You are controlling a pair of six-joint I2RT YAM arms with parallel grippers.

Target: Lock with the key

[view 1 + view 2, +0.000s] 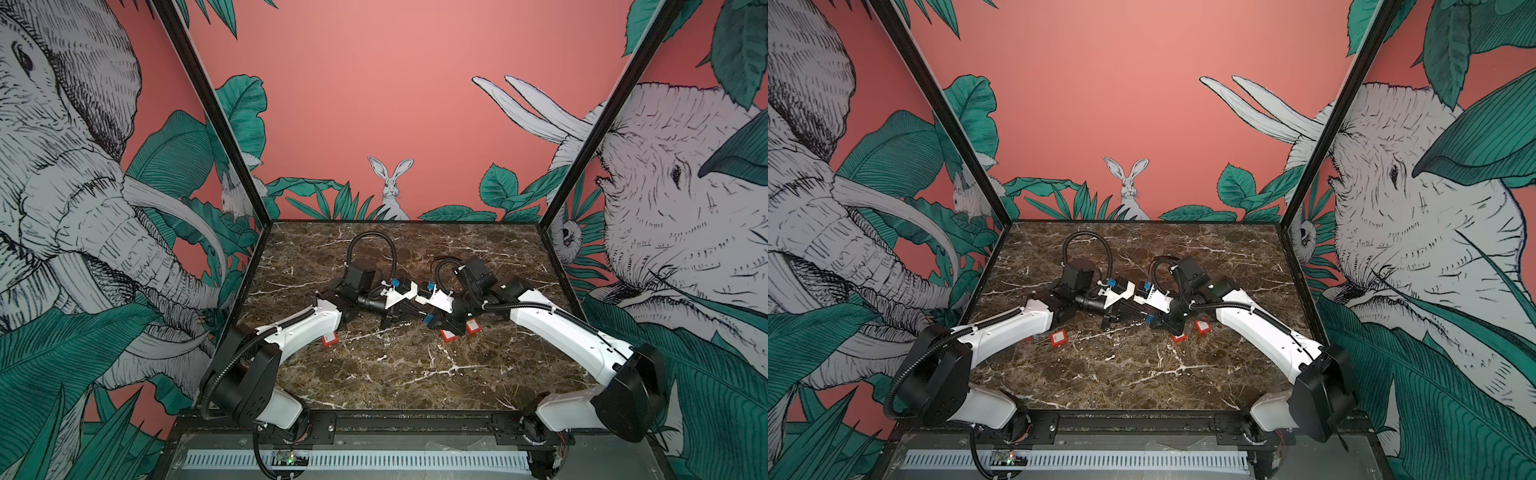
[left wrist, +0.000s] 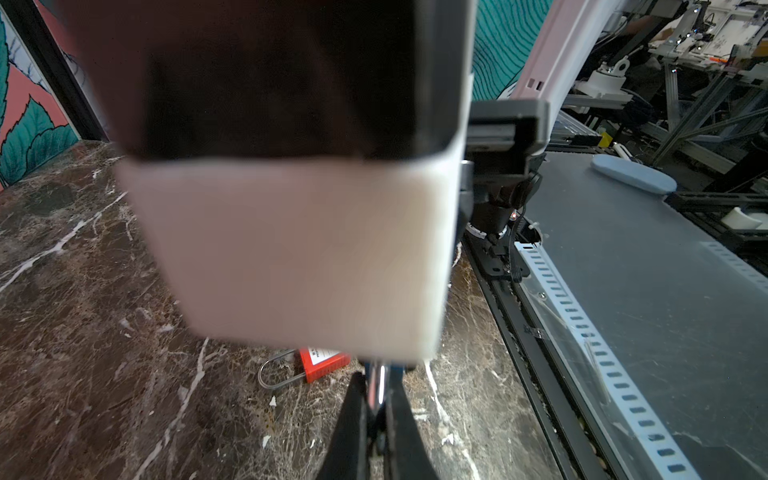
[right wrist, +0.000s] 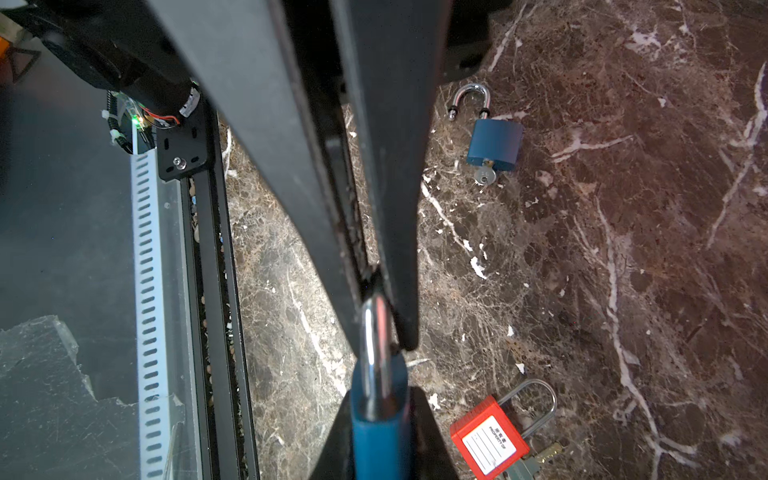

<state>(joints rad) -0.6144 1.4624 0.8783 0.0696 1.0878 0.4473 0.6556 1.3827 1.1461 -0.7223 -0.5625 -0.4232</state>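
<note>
Blue padlock between right fingers, seemingly clamped

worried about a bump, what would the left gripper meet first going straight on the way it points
The blue padlock in the right gripper, its shackle already pinched by the left gripper.

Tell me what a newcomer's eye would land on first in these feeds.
Both arms meet mid-table on one blue padlock: the right gripper holds its body, the left gripper pinches its shackle. Loose on the marble nearby lie a second blue padlock, open with its key in, and four red padlocks.
</note>
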